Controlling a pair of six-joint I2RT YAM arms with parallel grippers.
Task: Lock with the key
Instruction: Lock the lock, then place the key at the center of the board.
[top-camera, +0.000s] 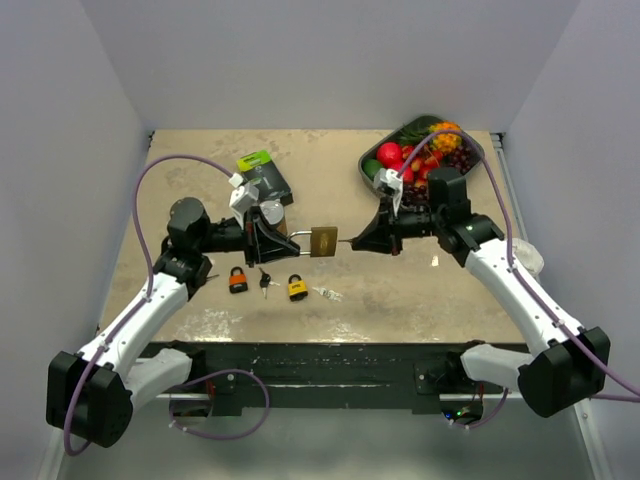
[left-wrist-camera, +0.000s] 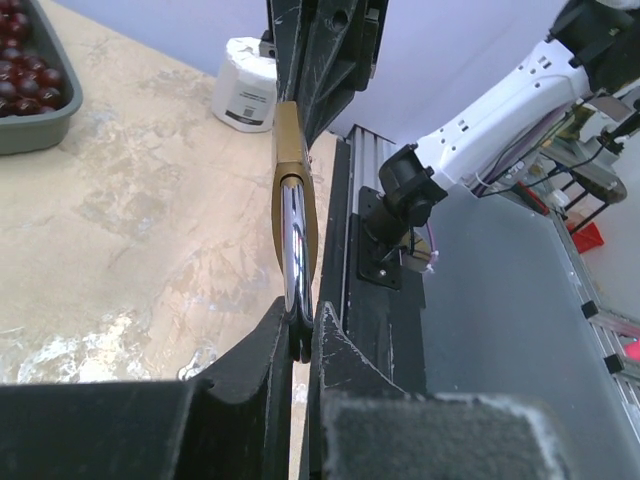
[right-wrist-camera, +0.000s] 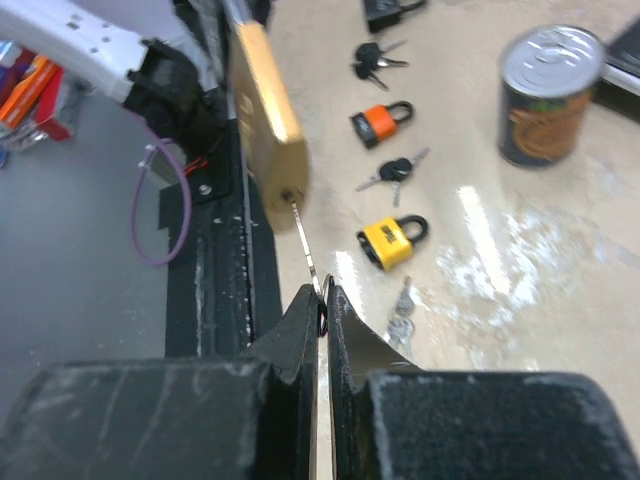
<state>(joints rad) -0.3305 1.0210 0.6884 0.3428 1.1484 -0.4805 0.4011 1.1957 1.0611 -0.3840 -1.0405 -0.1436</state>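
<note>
Left tool (left-wrist-camera: 302, 338) clenched on the shackle (left-wrist-camera: 295, 245) of the brass padlock (left-wrist-camera: 291, 150), which sits just ahead of it; right tool (right-wrist-camera: 322, 300) grips the key (right-wrist-camera: 304, 245), blade at the keyhole (right-wrist-camera: 289, 198). We judge that off-axis turning may bend or slip the key.

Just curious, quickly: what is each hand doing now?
Left hand: closed on the shackle of the brass padlock.
Right hand: closed on the key at the padlock's keyhole.

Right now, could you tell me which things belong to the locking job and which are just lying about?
In use: brass padlock, key.
Lying about: orange padlock, yellow padlock, spare keys, can, fruit tray.
</note>
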